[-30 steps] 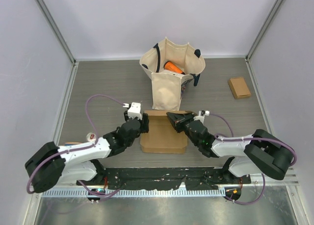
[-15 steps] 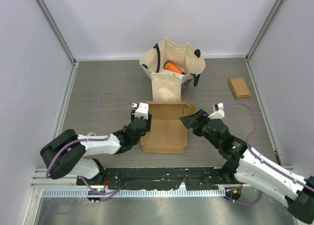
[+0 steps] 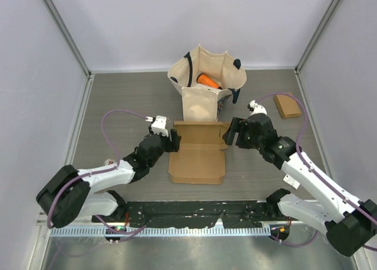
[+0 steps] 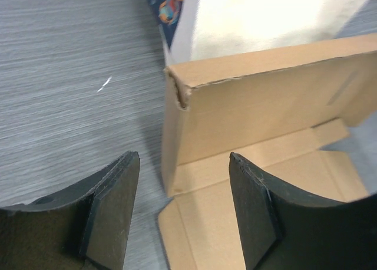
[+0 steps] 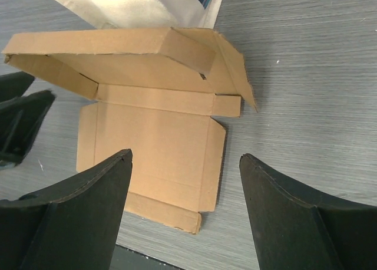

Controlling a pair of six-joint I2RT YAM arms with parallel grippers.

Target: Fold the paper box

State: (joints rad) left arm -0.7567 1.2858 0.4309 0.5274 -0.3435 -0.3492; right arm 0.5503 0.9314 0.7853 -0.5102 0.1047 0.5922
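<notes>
1. Your right gripper (image 3: 231, 132) has released and drawn back, jaws wide and empty.
2. The brown cardboard box (image 3: 197, 158) lies on the table between both grippers (rear wall raised).
3. Left gripper (image 3: 175, 139), open too: pinch the left wall squarely.

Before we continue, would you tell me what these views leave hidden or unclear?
- Top view: walls of the tote bag hide most of the orange item inside.
- Top view: the small brown box at far right is too small for detail.
- Left wrist view: the frame edge and the left fingers cut off the base of the paper box.
</notes>
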